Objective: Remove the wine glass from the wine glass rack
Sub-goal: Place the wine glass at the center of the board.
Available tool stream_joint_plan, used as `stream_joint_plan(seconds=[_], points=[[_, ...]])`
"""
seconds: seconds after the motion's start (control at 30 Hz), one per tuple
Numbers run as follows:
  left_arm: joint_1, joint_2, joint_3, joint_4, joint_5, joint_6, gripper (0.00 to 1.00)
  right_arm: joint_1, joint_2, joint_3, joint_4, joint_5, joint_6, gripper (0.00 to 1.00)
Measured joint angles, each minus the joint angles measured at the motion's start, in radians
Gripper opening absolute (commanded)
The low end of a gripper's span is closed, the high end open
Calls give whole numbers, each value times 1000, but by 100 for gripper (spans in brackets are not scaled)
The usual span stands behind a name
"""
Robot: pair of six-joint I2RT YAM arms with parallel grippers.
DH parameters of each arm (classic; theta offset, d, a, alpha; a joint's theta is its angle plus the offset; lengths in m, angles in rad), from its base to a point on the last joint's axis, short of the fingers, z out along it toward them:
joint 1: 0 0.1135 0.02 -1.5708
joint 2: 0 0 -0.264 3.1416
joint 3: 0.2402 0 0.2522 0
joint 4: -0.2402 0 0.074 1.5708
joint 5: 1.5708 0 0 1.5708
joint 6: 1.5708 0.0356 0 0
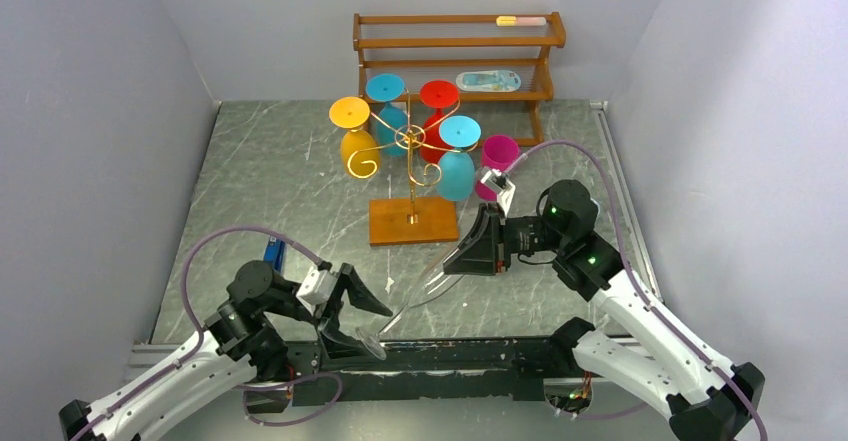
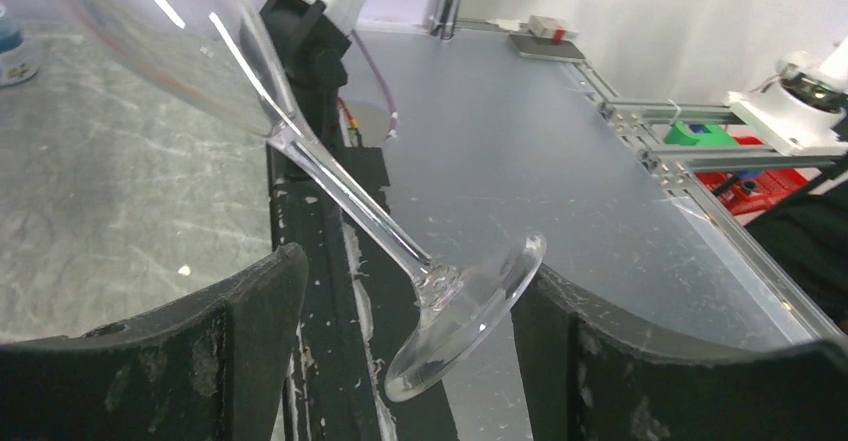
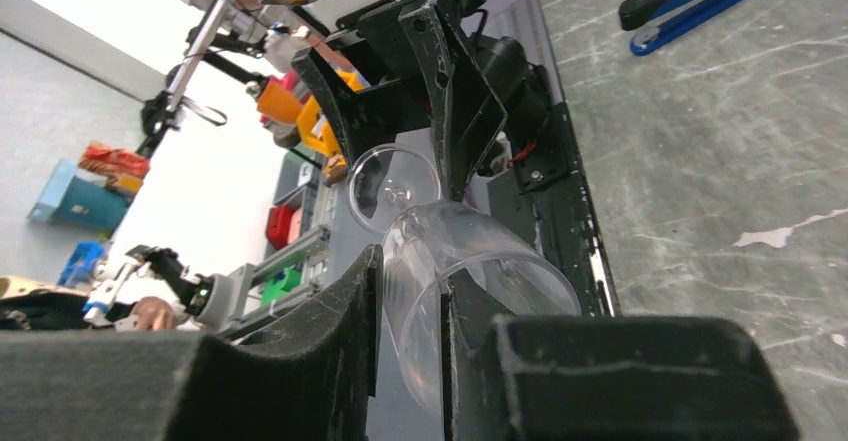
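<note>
Clear stemmed wine glass [image 1: 405, 308]: tilted over near edge of grey bench [image 1: 270, 191], clear of gold wire rack on rectangular wooden base [image 1: 400, 224] | left jaws: apart, flanking foot | right jaws: clamped on bowl rim

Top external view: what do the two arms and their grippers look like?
Both the left arm and right arm have white link shells with black joints; a thin purple cable loops along each. Green lights glow on the right arm's joints. The left gripper and right gripper have broad black, scuffed fingers.
</note>
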Motion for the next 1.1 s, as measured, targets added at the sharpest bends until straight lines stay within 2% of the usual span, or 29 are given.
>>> stream_joint_plan(seconds=[0.07, 0.13, 0.2, 0.47, 0.8, 1.1], points=[[0, -8, 11, -53, -31, 25, 85, -1, -10, 23, -66, 25, -40, 0], [0, -11, 18, -102, -65, 51, 86, -1, -13, 39, -117, 46, -71, 0], [0, -13, 20, -140, -90, 64, 95, -1, -14, 48, -152, 60, -91, 0], [0, -12, 21, -195, -121, 91, 96, -3, -7, 48, -199, 69, -117, 0], [0, 9, 21, -171, -87, 84, 96, -2, 8, 84, -306, 89, -178, 0], [1, 10, 21, -164, -89, 87, 97, -15, -15, 95, -312, 80, -182, 0]])
